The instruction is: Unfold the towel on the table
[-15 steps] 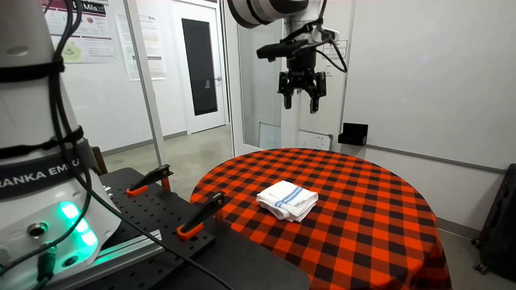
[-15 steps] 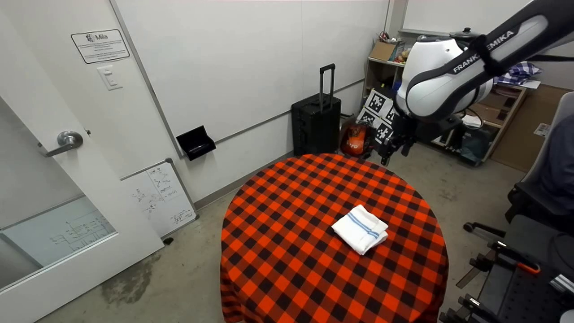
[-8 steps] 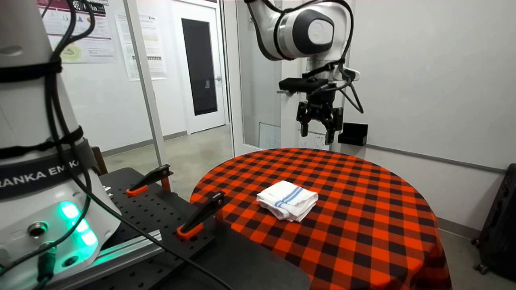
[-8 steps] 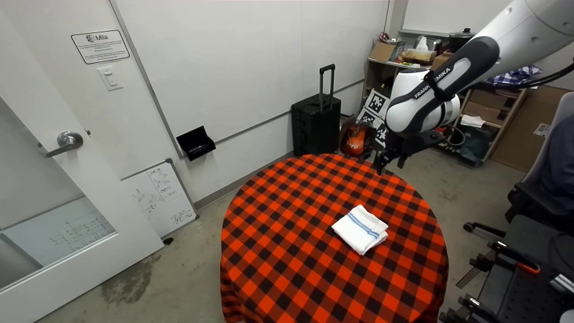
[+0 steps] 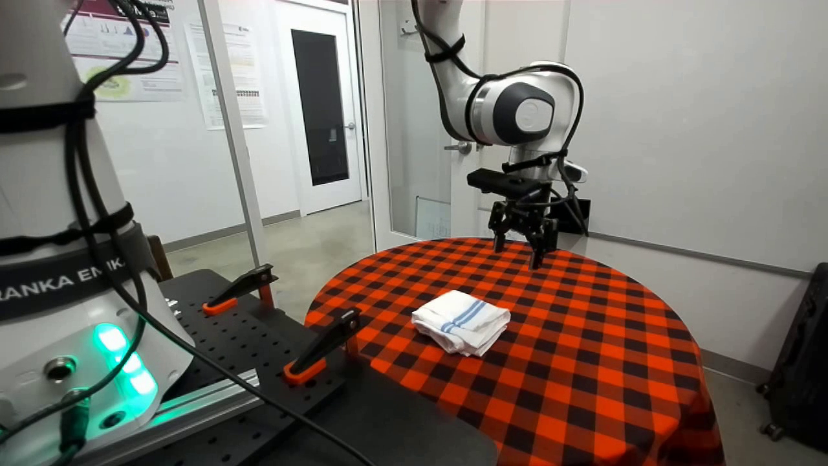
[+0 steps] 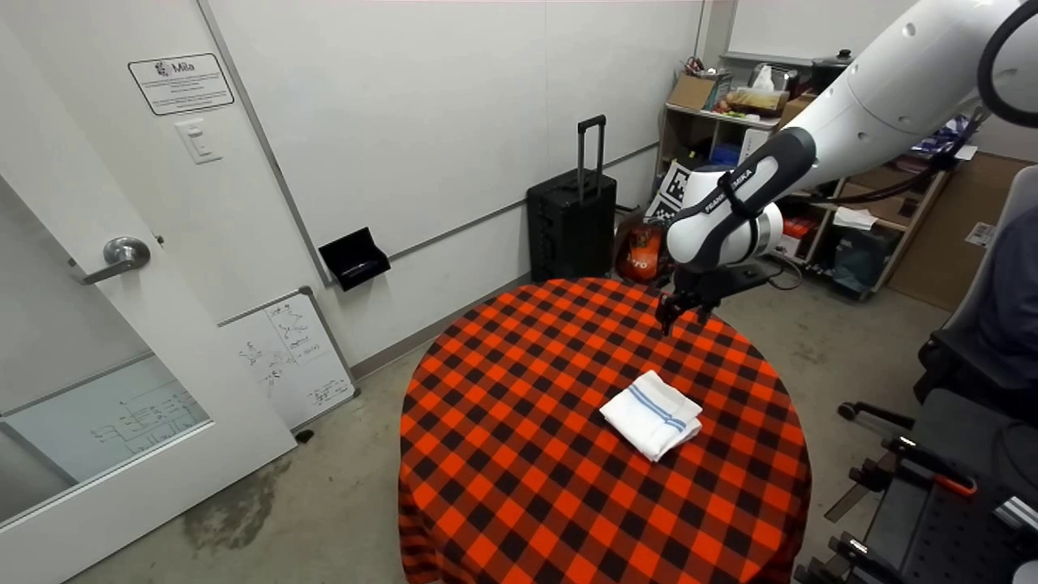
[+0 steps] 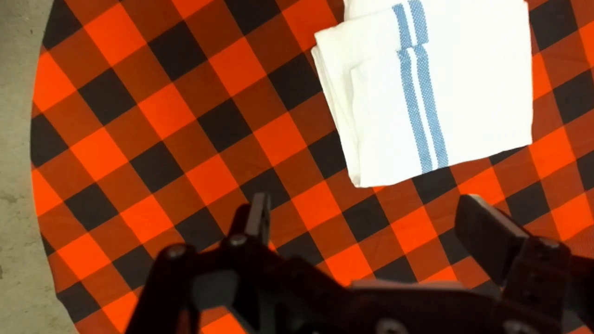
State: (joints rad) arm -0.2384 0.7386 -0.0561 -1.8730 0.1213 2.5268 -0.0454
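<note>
You can read "RANKA EM" on the robot base band point(image 5: 39, 292) — the rest is partly covered. The arm link cover point(image 6: 764, 175) shows you "FRANK" and "MIKA" either side of a strap point(image 6: 736, 197); the wall sign point(image 6: 180, 83) says "Mila" — its smaller lines illegible.

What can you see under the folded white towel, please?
The towel lies on the red-and-black checked tablecloth, which shows around its edges in both exterior views. The patch directly beneath is covered, so anything else there cannot be seen.

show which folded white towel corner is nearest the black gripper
Wrist view: lower-left corner of the towel, lowest in frame; others sit higher, farther from the gripper.
</note>
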